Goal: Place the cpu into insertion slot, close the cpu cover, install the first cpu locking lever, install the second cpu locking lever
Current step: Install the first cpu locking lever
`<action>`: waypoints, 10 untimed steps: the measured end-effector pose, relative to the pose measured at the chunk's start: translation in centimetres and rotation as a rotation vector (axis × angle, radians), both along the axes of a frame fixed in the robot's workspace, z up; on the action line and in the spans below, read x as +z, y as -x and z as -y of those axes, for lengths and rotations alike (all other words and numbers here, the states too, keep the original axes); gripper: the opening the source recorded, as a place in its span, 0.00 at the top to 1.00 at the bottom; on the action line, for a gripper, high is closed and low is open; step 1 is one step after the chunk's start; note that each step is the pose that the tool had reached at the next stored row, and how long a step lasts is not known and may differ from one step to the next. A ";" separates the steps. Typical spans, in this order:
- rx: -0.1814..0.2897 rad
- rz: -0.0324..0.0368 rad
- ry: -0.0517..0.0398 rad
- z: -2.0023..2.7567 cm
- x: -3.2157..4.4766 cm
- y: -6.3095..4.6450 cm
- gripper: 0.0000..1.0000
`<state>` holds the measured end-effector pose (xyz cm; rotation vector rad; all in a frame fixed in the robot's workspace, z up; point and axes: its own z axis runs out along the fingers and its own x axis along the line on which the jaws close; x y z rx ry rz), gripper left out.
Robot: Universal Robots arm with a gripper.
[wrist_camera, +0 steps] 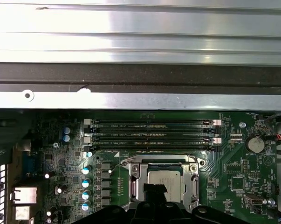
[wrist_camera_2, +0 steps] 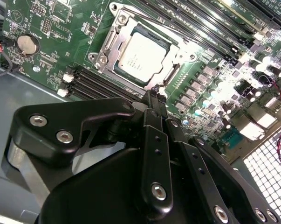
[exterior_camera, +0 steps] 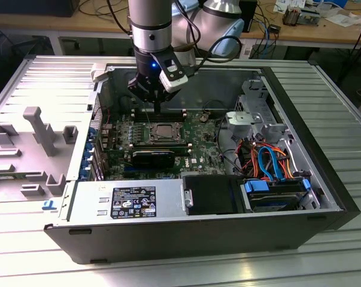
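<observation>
Gripper (wrist_camera_2: 156,97) hangs just above the green board (wrist_camera_2: 47,65), its fingers pinched together and holding nothing. The cpu (wrist_camera_2: 141,55) sits flat in its socket, close beyond the fingertips and not touched by them. The cpu cover (wrist_camera_2: 106,46) lies folded down around it, so the silvery top shows through the open middle. In the exterior view the gripper (exterior_camera: 157,107) stands inside the open computer case (exterior_camera: 324,179), near the socket
</observation>
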<state>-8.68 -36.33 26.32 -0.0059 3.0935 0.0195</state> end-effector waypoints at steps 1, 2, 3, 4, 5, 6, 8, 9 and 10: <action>0.000 0.0000 0.0000 0.00 0.00 0.0 0.89; 0.000 0.0000 0.0000 0.00 0.00 0.0 0.89; 0.000 0.0000 0.0000 0.00 0.00 0.0 0.89; 0.000 0.0000 0.0000 0.00 0.00 0.0 0.89; 0.000 0.0000 0.0000 0.00 0.00 0.0 0.89; 0.000 0.0000 0.0000 0.00 0.00 0.0 0.89; 0.000 0.0000 0.0000 0.00 0.00 0.1 0.89; 0.000 0.0000 0.0000 0.00 0.00 0.1 0.89; 0.000 0.0000 0.0000 0.00 0.00 0.1 0.89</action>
